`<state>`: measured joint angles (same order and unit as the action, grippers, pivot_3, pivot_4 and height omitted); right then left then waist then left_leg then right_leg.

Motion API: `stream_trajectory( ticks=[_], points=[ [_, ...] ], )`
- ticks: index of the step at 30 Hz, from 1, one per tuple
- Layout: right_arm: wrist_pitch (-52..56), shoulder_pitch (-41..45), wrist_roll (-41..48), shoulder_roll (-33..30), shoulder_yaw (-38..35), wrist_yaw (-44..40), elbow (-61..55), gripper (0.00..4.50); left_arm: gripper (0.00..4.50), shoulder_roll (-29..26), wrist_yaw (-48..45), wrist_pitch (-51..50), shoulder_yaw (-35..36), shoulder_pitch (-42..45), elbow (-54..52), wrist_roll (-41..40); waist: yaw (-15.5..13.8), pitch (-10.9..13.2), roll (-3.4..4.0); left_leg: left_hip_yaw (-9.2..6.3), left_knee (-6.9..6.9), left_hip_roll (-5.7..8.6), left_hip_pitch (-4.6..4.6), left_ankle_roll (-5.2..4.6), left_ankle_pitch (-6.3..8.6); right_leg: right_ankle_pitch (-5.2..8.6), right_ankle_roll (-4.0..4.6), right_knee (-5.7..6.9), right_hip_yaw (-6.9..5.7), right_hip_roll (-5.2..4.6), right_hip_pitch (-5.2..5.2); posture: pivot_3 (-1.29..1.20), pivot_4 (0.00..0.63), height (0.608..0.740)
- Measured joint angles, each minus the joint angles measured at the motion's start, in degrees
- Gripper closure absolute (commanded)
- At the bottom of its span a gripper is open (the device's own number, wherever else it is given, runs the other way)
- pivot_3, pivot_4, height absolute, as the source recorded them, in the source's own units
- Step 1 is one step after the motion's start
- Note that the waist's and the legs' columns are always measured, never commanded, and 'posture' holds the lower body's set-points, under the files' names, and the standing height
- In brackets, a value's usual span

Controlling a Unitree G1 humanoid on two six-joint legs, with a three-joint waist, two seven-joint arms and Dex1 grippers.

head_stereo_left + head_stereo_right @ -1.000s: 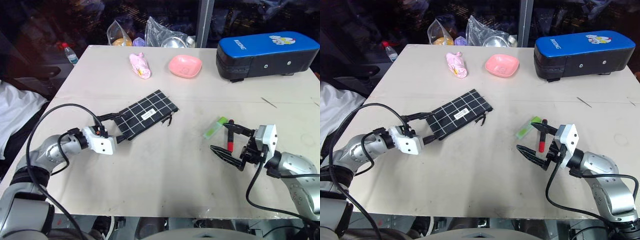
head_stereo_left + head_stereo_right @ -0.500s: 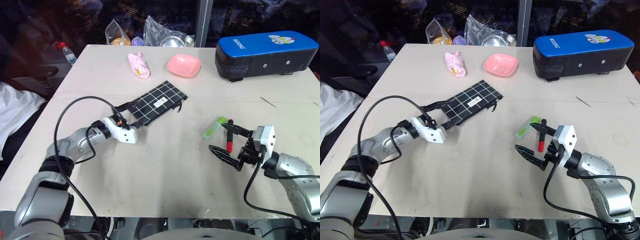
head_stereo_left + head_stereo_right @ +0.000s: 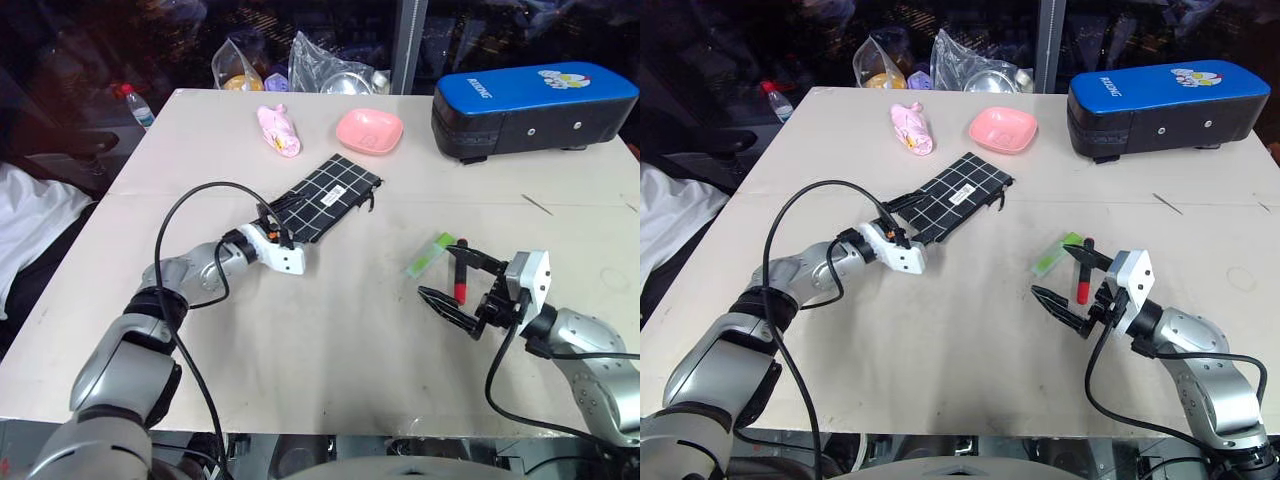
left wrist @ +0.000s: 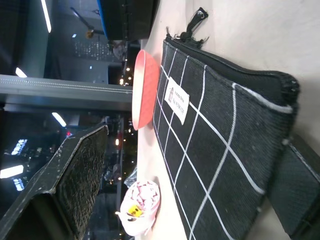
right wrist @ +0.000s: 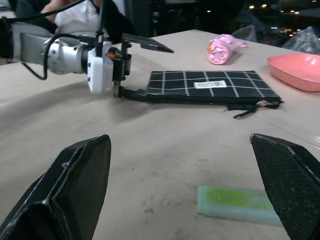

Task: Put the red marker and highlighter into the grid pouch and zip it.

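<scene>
**Soft pouch at your left, two little pens by your right**

Your left gripper stands wide, one finger over and one under the near end of the flat black fabric grid pouch; it's floppy, so pinch the edge. Your right gripper gapes wide, holding nothing, near the slim black marker with the red end and the short light green highlighter on the table. Both look light, stiff and smooth; pinch mid-barrel.
</scene>
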<state>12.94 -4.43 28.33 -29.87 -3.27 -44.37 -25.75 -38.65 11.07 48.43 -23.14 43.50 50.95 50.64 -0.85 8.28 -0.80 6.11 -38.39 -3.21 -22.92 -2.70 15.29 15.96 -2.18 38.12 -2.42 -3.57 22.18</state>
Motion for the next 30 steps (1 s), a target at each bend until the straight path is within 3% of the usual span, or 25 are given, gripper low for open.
stream_trajectory(
  ticks=[1,8,10,20,25,30],
  points=[
    [0.0,0.3,-0.5,0.2,0.0,0.6,0.1,0.0,0.74,0.8,0.5,-1.1,-0.7,0.9,1.2,0.4,0.0,0.0,0.0,0.0,-0.02,0.01,-0.01,0.0,0.0,0.0,-0.01,0.01,0.0,0.0,0.0,0.0,0.15,0.74],
    [-0.5,1.2,-1.5,1.0,0.1,2.1,0.3,0.0,3.9,2.2,3.6,-2.9,-3.7,3.7,3.9,1.2,0.0,0.0,-0.06,0.0,-0.01,0.02,-0.08,0.04,-0.02,0.0,-0.02,0.03,0.0,0.02,0.09,0.0,0.15,0.74],
    [-0.6,1.2,-1.6,1.0,0.1,2.2,0.4,0.0,4.46,2.1,4.7,-2.7,-3.9,4.3,3.9,1.0,-0.1,0.0,-0.06,-0.01,-0.02,0.02,-0.04,0.04,-0.02,0.0,-0.02,0.09,0.0,0.0,0.07,0.0,0.15,0.74],
    [-1.0,1.4,-3.0,1.2,0.3,2.3,0.9,0.0,4.46,1.8,5.6,-1.6,-4.1,3.7,4.5,-1.3,0.0,0.0,-0.07,0.0,-0.11,0.02,-0.02,0.03,-0.03,0.01,-0.03,0.27,0.05,-0.02,0.09,0.0,0.15,0.74],
    [2.2,6.8,-5.7,1.6,1.8,6.4,0.9,0.0,4.46,5.1,-7.5,2.0,0.6,0.0,2.5,-17.0,0.1,0.1,-0.1,0.13,-0.19,-0.02,-0.1,0.05,-0.04,0.01,-0.03,0.42,0.14,-0.07,0.27,0.0,0.15,0.74],
    [9.7,14.1,-9.4,3.0,4.2,12.5,3.3,0.0,4.46,7.9,-23.1,0.9,2.9,-5.5,-7.7,-32.8,0.2,0.1,-0.13,0.2,-0.33,-0.03,-0.29,0.11,-0.07,0.04,-0.06,0.66,0.21,-0.01,0.55,0.0,0.15,0.74]
  ],
)
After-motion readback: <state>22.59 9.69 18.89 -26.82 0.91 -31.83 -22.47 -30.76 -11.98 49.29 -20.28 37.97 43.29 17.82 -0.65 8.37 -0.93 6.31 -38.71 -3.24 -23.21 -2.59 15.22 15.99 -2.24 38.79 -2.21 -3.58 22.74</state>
